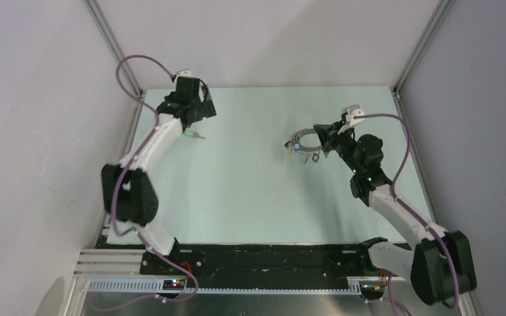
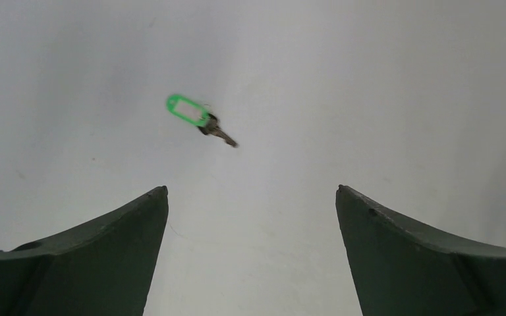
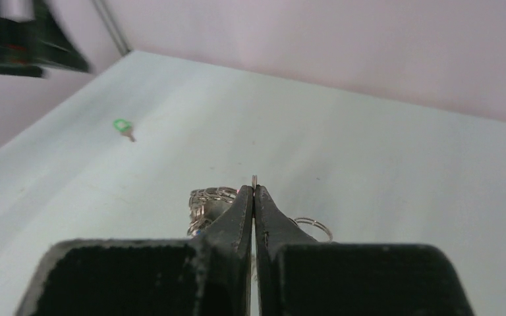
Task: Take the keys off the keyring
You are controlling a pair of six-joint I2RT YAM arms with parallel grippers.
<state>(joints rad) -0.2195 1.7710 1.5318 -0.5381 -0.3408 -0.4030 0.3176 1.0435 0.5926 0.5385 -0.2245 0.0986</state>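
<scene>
A single key with a green tag (image 2: 193, 112) lies loose on the table, seen also from above (image 1: 194, 135) and small in the right wrist view (image 3: 124, 126). My left gripper (image 2: 252, 189) hangs open just above and short of it, with nothing between its fingers; from above the left gripper (image 1: 196, 118) sits left of centre. My right gripper (image 3: 255, 191) is shut on the thin edge of the keyring (image 3: 255, 179), held above the table. The keyring (image 1: 301, 135) arcs out left of the right gripper (image 1: 319, 135). The remaining keys (image 1: 298, 147) dangle from it, bunched (image 3: 207, 203) beside the left finger.
A small wire split ring (image 3: 314, 227) shows right of the right fingers. A black-headed key (image 1: 315, 158) hangs lowest under the ring. The left arm (image 3: 20, 36) appears blurred at the far left corner. White walls and aluminium posts (image 1: 115, 46) enclose the table.
</scene>
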